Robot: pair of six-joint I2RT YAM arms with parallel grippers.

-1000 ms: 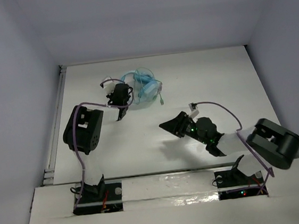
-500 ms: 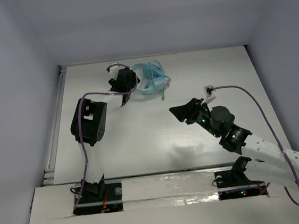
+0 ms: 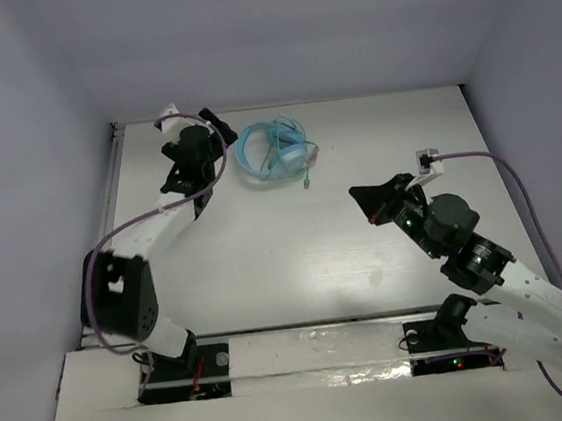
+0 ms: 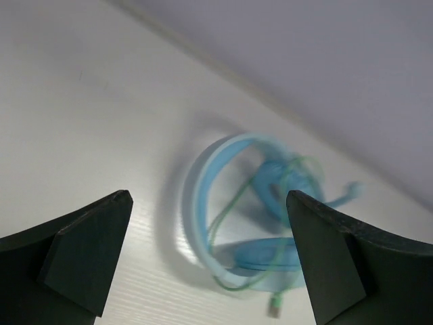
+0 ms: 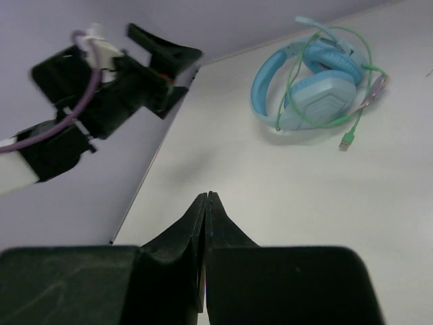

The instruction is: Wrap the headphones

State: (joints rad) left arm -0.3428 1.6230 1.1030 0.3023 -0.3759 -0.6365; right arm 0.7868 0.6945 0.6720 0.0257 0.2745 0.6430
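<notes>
From up high, the light blue over-ear headphones with a curved band and two soft cups (image 3: 273, 154) lie on the flat white table (image 3: 267, 272). They are far back near the wall, a bit left of the middle. Their thin pale green cable (image 3: 307, 153) loops over them, and its little plug (image 3: 306, 182) rests on the table just in front. The black two-finger left gripper (image 3: 205, 158) is just beside the headphones on their left, with its fingers spread wide and nothing between them. The black right gripper (image 3: 366, 202) is well apart from the headphones, off to the right and closer to the arm bases. Its fingers are pressed together on nothing. In the left wrist view, the two dark fingers stand far apart at the sides. The headphones lie out ahead between them, a bit blurry, touching neither. In the right wrist view, the two fingers meet in one thin line and hold nothing. The headphones lie at the top right with the green cable draped across a cup. The left gripper shows at the top left with a thick purple wire (image 5: 61, 125) on it.
</notes>
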